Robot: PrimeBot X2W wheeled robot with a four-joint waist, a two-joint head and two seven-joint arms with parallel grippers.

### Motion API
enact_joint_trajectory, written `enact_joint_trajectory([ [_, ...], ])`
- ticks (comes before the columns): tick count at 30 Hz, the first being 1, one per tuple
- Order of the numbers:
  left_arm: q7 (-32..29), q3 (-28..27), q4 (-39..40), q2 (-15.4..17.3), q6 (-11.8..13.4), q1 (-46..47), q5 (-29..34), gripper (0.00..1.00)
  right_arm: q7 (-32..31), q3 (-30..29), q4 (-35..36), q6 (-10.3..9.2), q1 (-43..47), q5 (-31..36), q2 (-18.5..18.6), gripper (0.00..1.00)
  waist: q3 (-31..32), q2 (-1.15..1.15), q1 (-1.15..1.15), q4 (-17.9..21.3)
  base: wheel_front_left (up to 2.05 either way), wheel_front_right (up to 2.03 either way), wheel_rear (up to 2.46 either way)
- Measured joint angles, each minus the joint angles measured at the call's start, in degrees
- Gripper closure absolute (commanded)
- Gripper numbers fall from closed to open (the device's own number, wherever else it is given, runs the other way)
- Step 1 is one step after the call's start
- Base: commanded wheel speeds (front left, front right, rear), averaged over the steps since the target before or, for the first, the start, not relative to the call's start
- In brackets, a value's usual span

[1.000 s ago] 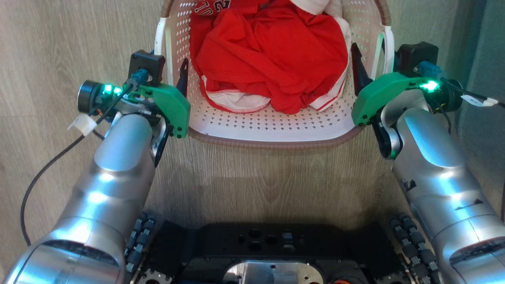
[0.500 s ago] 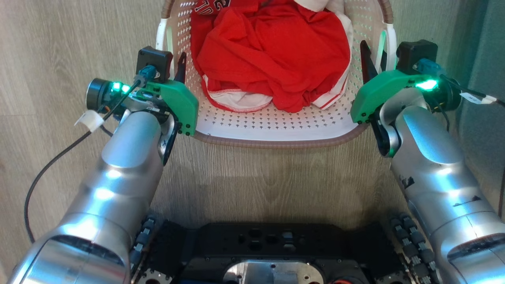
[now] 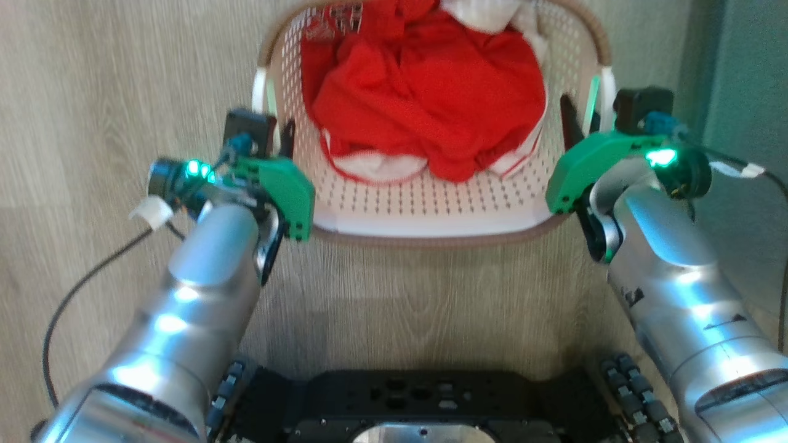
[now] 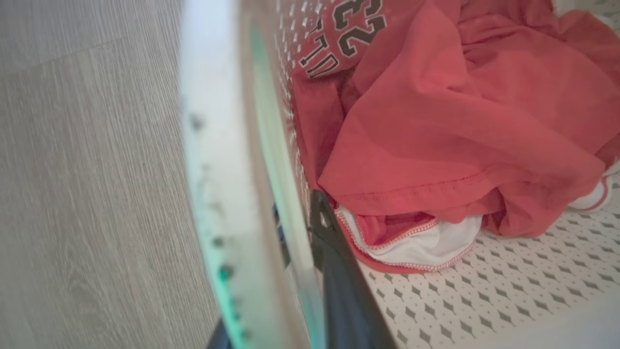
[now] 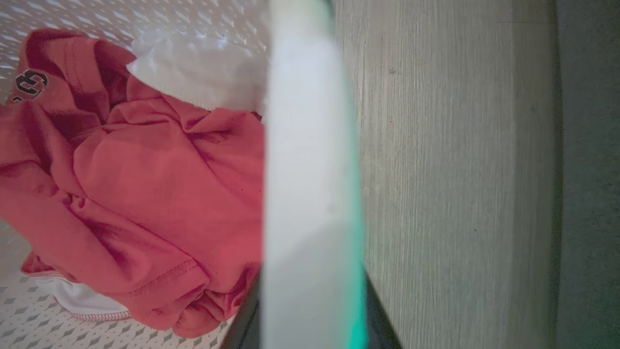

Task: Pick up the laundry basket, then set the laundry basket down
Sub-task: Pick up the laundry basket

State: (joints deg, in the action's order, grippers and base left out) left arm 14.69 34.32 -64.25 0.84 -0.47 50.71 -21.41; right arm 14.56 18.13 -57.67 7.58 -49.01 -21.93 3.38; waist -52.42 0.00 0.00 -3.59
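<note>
Basket (image 3: 431, 200) at twelve o'clock from the robot's base (image 3: 394, 400), left gripper (image 3: 275, 132) and right gripper (image 3: 582, 120) pinching its handles (image 3: 261, 92) at nine and three; grasp made, lift-off uncertain, set-down not yet done.

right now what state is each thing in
basket: upright, loaded, gripped on both sides; whether it is off the floor cannot be told
clothes: red and white, crumpled in a heap inside the basket
left gripper: shut on the basket's left handle, one finger inside the wall
right gripper: shut on the right handle, one finger inside the wall
</note>
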Motion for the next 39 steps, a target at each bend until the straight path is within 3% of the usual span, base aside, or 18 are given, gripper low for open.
enact_joint_trajectory([
  [11,-0.90,5.10,-3.24,-0.01,-0.58,-5.41,-6.14,1.00,-0.13,7.55,-6.02,0.00,2.72,-8.06,-0.12,1.00,8.92,0.00,0.00,1.22,0.00,0.00,0.00],
  [39,-18.67,15.01,-6.47,-0.03,-4.58,-19.49,-16.29,1.00,-17.62,24.85,-13.03,0.00,14.18,-31.18,-0.93,1.00,36.23,0.00,-0.01,2.90,0.00,0.00,0.00],
])
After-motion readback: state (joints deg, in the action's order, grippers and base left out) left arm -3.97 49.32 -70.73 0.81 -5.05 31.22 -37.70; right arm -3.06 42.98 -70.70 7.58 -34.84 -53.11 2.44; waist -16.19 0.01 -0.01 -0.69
